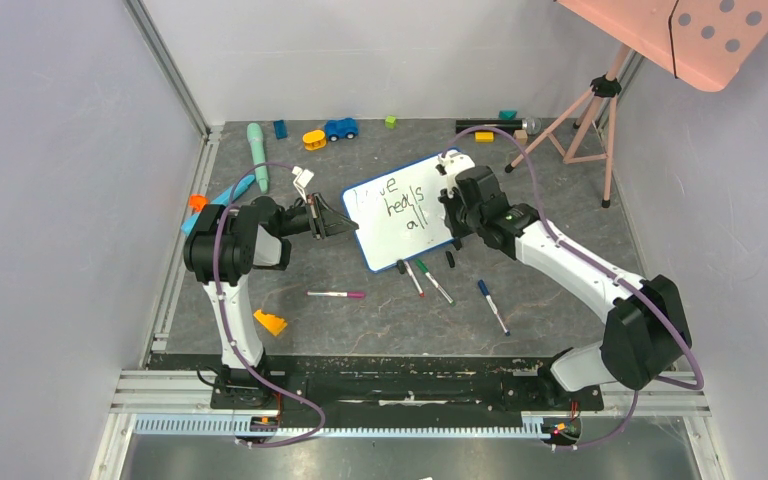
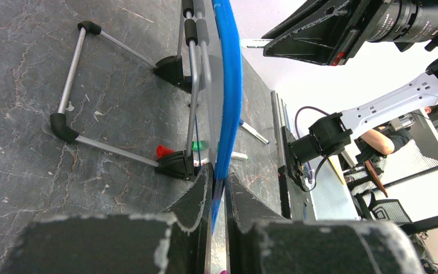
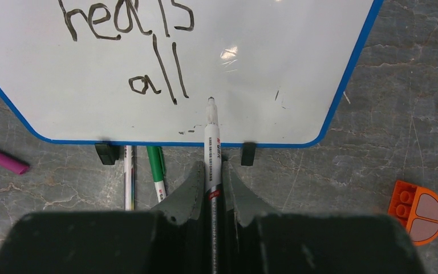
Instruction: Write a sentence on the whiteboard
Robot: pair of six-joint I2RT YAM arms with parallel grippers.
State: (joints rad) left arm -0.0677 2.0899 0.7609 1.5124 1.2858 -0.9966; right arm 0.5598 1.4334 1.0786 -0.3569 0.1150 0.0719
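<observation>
R tool (image 3: 212,171) clamps marker (image 3: 211,140), tip over whiteboard (image 3: 296,68); L tool (image 2: 218,184) pinches its edge.

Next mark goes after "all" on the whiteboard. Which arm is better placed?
Right: the right tool is shut on the marker, tip at the whiteboard just right of "all". The left tool clamps the whiteboard's blue frame and holds no pen.

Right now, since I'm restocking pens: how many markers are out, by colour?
pink marker: 1
red marker: 1
green marker: 1
blue marker: 1
black marker, in the right gripper: 1
Total: 5
</observation>
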